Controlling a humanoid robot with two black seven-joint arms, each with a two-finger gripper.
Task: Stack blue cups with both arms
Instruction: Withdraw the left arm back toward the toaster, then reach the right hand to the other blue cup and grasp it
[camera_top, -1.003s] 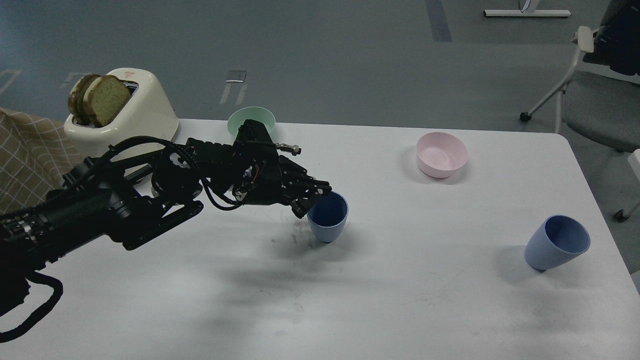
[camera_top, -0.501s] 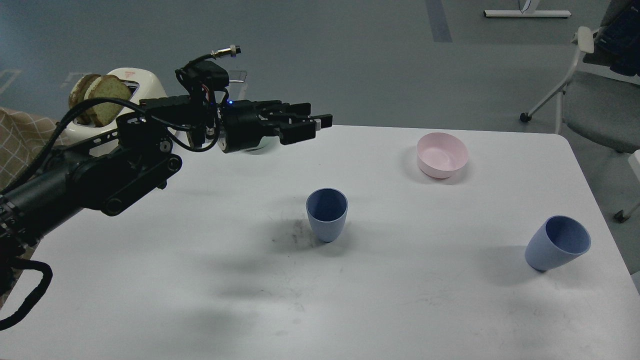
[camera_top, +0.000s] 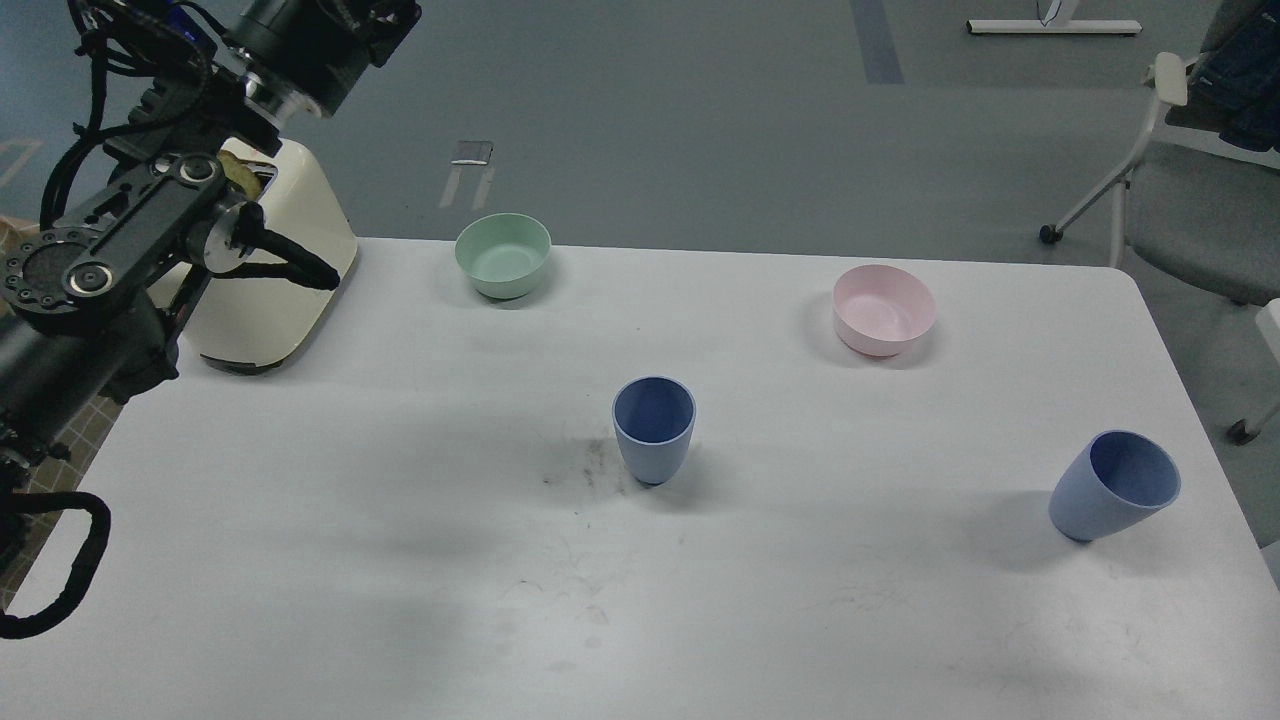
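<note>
One blue cup (camera_top: 654, 428) stands upright near the middle of the white table (camera_top: 400, 600), mouth up and empty. The second blue cup (camera_top: 1113, 487) stands near the right edge of the table, also mouth up, and looks tilted to the right in this view. The two cups are far apart. My left arm (camera_top: 120, 240) is raised high at the upper left, well away from both cups. Its wrist (camera_top: 310, 45) reaches the top edge of the view, and the gripper fingers are cut off there. My right arm is out of view.
A cream toaster (camera_top: 280, 270) stands at the back left, partly behind my left arm. A mint-green bowl (camera_top: 503, 254) is at the back centre and a pink bowl (camera_top: 884, 309) at the back right. A chair (camera_top: 1190, 200) stands beyond the right corner.
My left arm has lifted away from the middle cup and swung up and back to the upper left. Its gripper has partly left the view. Both cups have stayed in place.
</note>
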